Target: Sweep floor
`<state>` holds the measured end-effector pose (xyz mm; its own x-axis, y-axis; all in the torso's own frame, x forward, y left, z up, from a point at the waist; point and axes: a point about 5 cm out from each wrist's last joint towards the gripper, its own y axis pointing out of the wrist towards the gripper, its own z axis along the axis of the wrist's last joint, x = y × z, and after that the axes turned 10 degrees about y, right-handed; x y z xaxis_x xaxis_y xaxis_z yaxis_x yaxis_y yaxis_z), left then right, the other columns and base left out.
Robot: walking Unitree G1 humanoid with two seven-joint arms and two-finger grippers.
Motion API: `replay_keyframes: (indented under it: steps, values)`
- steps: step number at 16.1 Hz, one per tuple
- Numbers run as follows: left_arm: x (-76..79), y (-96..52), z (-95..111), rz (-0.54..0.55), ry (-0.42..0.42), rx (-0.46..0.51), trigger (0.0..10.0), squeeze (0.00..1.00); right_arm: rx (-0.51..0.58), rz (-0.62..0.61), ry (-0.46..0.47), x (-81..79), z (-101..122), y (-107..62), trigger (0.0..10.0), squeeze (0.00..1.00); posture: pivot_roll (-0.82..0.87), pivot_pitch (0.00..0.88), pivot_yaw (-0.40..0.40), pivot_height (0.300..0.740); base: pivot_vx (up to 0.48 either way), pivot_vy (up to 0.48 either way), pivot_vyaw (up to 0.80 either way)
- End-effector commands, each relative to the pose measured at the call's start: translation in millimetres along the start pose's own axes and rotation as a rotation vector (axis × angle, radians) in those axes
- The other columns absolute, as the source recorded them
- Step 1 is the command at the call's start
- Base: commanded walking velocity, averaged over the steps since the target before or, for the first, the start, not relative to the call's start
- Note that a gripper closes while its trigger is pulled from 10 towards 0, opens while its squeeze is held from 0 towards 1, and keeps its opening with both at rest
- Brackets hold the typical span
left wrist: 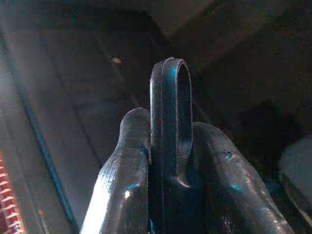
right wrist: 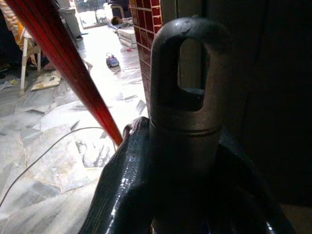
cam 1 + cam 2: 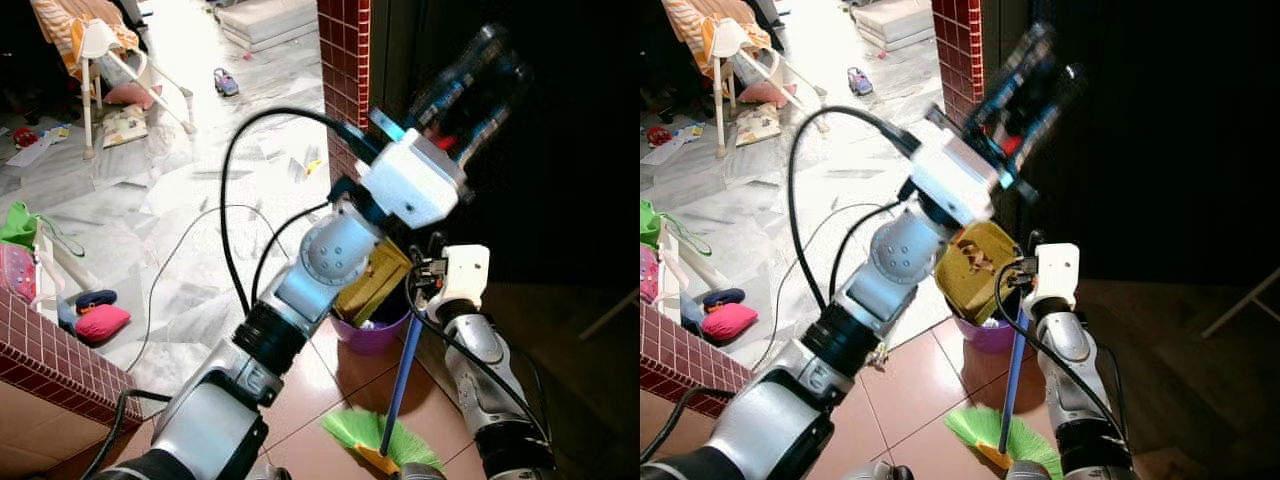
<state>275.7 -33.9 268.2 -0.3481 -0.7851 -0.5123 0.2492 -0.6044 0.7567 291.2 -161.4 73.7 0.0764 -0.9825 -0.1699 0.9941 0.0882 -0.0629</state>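
The right hand (image 2: 185, 161) is clenched on the broom (image 3: 402, 372) handle's top, bristles on the floor (image 3: 330, 390) below it, ready to sweep. The raised left hand (image 1: 168, 161) grips a dark looped handle (image 1: 169, 97), lifted clear.

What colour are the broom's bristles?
Bright green, with an orange-yellow base; the broom's bristles show best in the left eye view, on the tiled floor below the blue handle.
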Motion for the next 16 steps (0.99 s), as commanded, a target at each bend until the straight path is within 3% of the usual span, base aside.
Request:
replay_keyframes:
  steps: [1,2,3,5,6,7,8,9,10,11,12,13,14,15,16]
  values:
    - [-6.4,2.5,4,0.020,0.035,0.028,10.0,0.00,-0.114,-0.028,0.004,4.9,-24,-8.6,10.0,0.00,-0.22,0.000,0.141,0.740,0.000,0.000,0.00]
    - [-11.6,0.7,-4,0.023,0.052,-0.015,10.0,0.00,-0.114,-0.028,0.000,6.3,-24,-8.3,10.0,0.00,-0.21,0.000,0.132,0.740,0.000,0.000,0.00]
    - [-6.0,-2.6,-3,-0.018,0.057,-0.010,10.0,0.00,-0.116,-0.027,-0.002,6.5,-24,-7.8,10.0,0.00,-0.21,0.000,0.131,0.740,0.000,0.000,0.00]
    - [-9.9,-6.4,-4,-0.013,0.084,-0.021,10.0,0.00,-0.119,-0.012,-0.012,4.7,-24,-6.9,10.0,0.00,-0.21,0.000,0.127,0.740,0.000,0.000,0.00]
    - [-37.8,-6.1,-18,0.081,0.126,-0.099,10.0,0.00,-0.117,-0.013,-0.013,5.4,-24,-6.3,10.0,0.00,-0.21,0.000,0.128,0.740,0.000,0.000,0.00]
    - [-43.5,-6.1,-26,0.085,0.105,-0.151,10.0,0.00,-0.118,-0.015,-0.013,5.9,-24,-6.4,10.0,0.00,-0.21,0.000,0.127,0.740,0.000,0.000,0.00]
    - [-23.1,-9.5,-25,-0.105,0.098,-0.114,10.0,0.00,-0.122,-0.014,-0.014,5.5,-25,-6.1,10.0,0.00,-0.20,0.000,0.119,0.740,0.000,0.000,0.00]
    - [-13.6,-14.8,-22,-0.169,0.128,-0.086,10.0,0.00,-0.125,-0.005,-0.017,3.6,-25,-5.5,10.0,0.00,-0.21,0.000,0.123,0.740,0.000,0.000,0.00]
    - [-24.0,-13.8,-24,-0.058,0.081,-0.113,10.0,0.00,-0.119,0.001,-0.022,2.9,-24,-4.6,10.0,0.00,-0.22,0.000,0.125,0.740,0.000,0.000,0.00]
    - [-26.9,-11.0,-19,-0.043,0.136,-0.081,10.0,0.00,-0.114,-0.008,-0.022,5.0,-22,-3.3,10.0,0.00,-0.21,0.000,0.119,0.740,0.000,0.000,0.00]
    - [-29.6,-9.6,-16,-0.027,0.135,-0.056,10.0,0.00,-0.114,-0.011,-0.022,5.5,-22,-2.8,10.0,0.00,-0.21,0.000,0.119,0.740,0.000,0.000,0.00]
    - [-21.7,-8.5,-21,-0.087,0.053,-0.097,10.0,0.00,-0.115,-0.009,-0.025,6.1,-22,-3.0,10.0,0.00,-0.21,0.000,0.117,0.740,0.000,0.000,0.00]
    - [0.4,-12.0,-16,-0.239,0.024,-0.054,10.0,0.00,-0.119,-0.004,-0.029,5.9,-23,-3.2,10.0,0.00,-0.21,0.000,0.117,0.740,0.000,0.000,0.00]
    - [10.5,-16.0,-10,-0.284,0.006,-0.019,10.0,0.00,-0.119,0.001,-0.034,4.9,-23,-2.9,10.0,0.00,-0.21,0.000,0.120,0.740,0.000,0.000,0.00]
    - [8.7,-16.2,-10,-0.266,0.024,-0.020,10.0,0.00,-0.113,0.000,-0.037,5.1,-22,-2.4,10.0,0.00,-0.22,0.000,0.122,0.740,0.000,0.000,0.00]
